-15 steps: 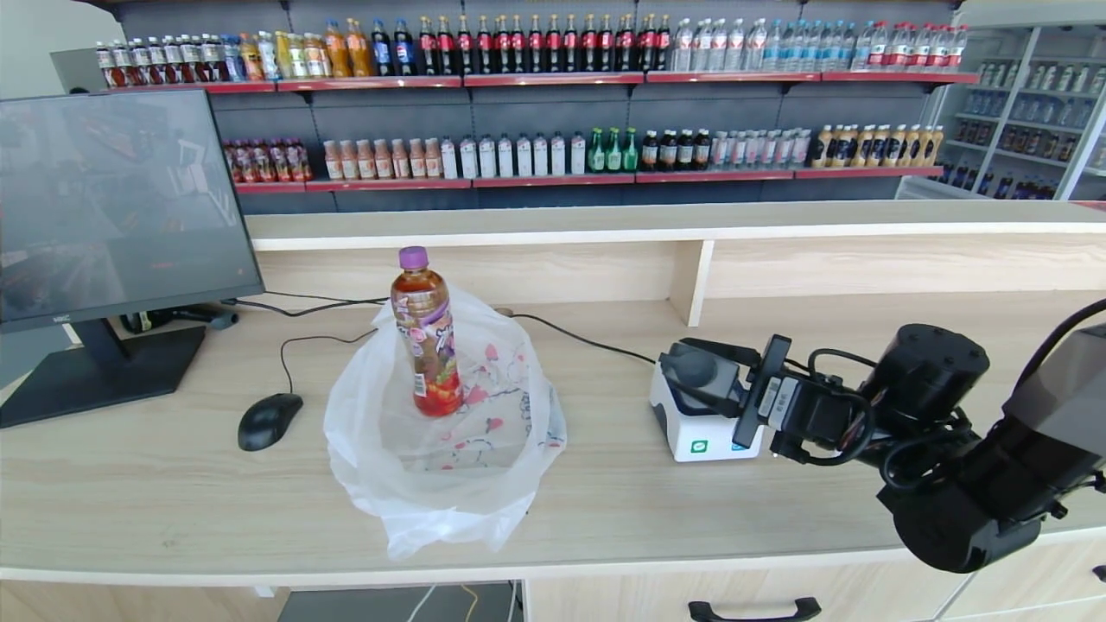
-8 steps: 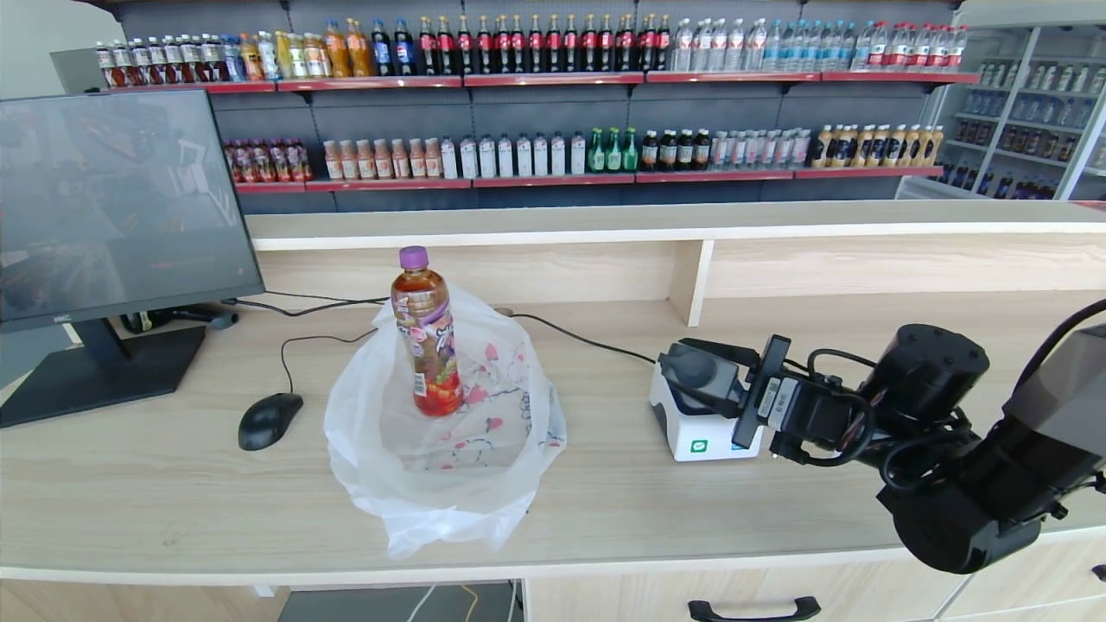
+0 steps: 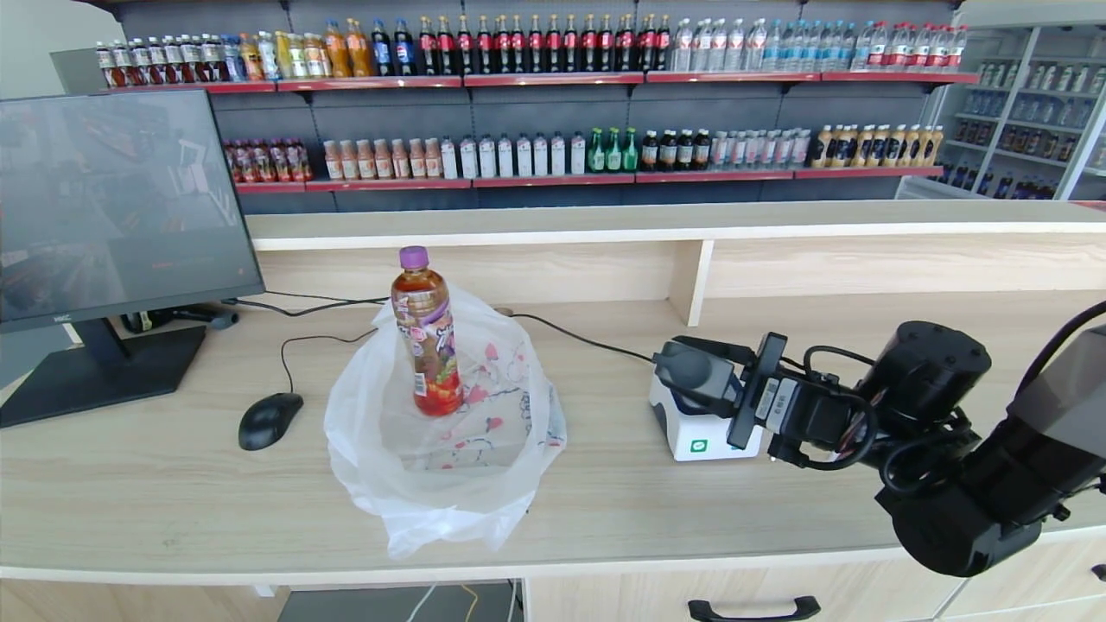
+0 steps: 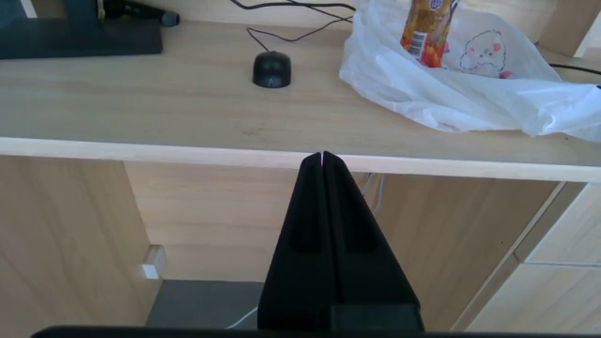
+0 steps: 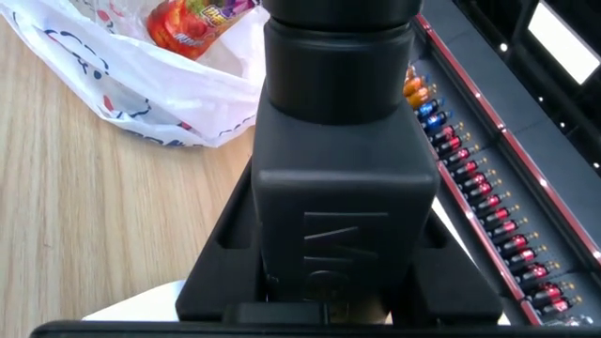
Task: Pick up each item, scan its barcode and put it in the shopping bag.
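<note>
A clear plastic bottle of reddish-orange drink with a purple cap (image 3: 423, 345) stands upright inside the open white plastic shopping bag with red print (image 3: 449, 484), which sits on the pale wooden counter (image 3: 173, 492) between a black computer mouse (image 3: 269, 420) and a white box-shaped barcode scanner. The right gripper (image 3: 724, 380) hangs over that scanner, its jaws clamped on a black bottle, with the bottle's end just above the scanner's top. The left gripper (image 4: 323, 167) is in front of the counter's front edge, its 2 fingers pressed together with nothing between them. A dark flat monitor (image 3: 121, 199) stands at the counter's left end.
</note>
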